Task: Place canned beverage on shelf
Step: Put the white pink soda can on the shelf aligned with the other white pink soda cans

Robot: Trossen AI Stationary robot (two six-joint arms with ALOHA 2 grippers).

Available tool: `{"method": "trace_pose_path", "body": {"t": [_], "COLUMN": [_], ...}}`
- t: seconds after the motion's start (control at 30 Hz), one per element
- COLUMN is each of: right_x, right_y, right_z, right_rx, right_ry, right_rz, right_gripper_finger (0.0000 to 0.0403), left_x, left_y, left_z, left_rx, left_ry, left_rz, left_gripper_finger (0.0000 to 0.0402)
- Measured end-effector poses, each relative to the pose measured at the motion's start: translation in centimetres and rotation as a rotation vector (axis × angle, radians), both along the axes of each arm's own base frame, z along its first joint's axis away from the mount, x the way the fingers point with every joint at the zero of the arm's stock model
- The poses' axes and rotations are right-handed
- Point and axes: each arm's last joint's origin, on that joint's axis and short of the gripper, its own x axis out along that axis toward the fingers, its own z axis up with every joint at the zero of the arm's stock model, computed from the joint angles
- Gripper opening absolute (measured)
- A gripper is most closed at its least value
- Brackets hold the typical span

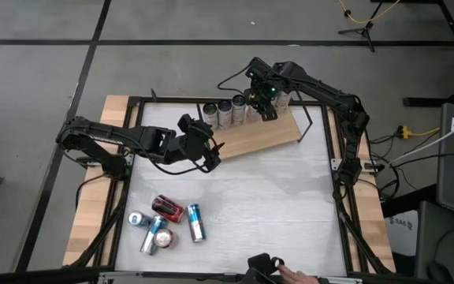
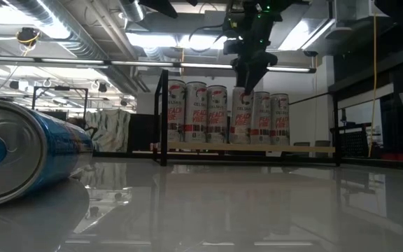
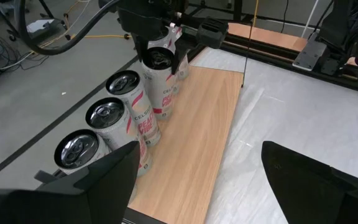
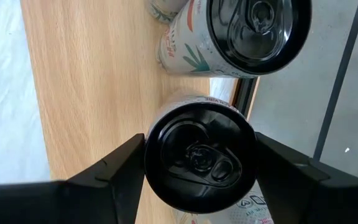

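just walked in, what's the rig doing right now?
It's stocking cans onto the shelf. The right gripper is at the back row, its fingers on either side of an upright white can standing on the board; several more white cans are lined up beside it. The left gripper hovers open and empty near the shelf's front edge. A handful of cans lie loose on the white table, not yet shelved.

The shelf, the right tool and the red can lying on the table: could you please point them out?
shelf (image 1: 270, 132), high view, bare board.
right tool (image 4: 197, 165), right wrist view, around a can's top.
red can (image 1: 168, 208), high view, side.
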Motion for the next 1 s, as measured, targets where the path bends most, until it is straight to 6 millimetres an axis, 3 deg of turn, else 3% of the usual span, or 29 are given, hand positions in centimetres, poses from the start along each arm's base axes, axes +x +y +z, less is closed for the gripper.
{"method": "trace_pose_path", "body": {"t": [0.4,0.77,1.0], "right_x": [0.04,0.22,0.51], "right_y": [-0.02,-0.15,-0.42], "right_z": [-0.05,-0.16,0.00], "right_rx": [0.000,-0.006,-0.054], "right_ry": [-0.002,-0.012,-0.033], "right_rz": [0.000,0.000,-0.012], "right_gripper_finger": [0.0255,0.0326,0.0337], "left_x": [0.00,0.00,0.00], "left_y": [0.00,-0.01,-0.02], "left_z": [0.00,-0.01,-0.01], "left_rx": [0.000,0.000,-0.002], "left_ry": [0.000,0.000,0.000], "left_rz": [0.000,-0.001,-0.003], "left_gripper_finger": [0.0329,0.0329,0.0329]}}
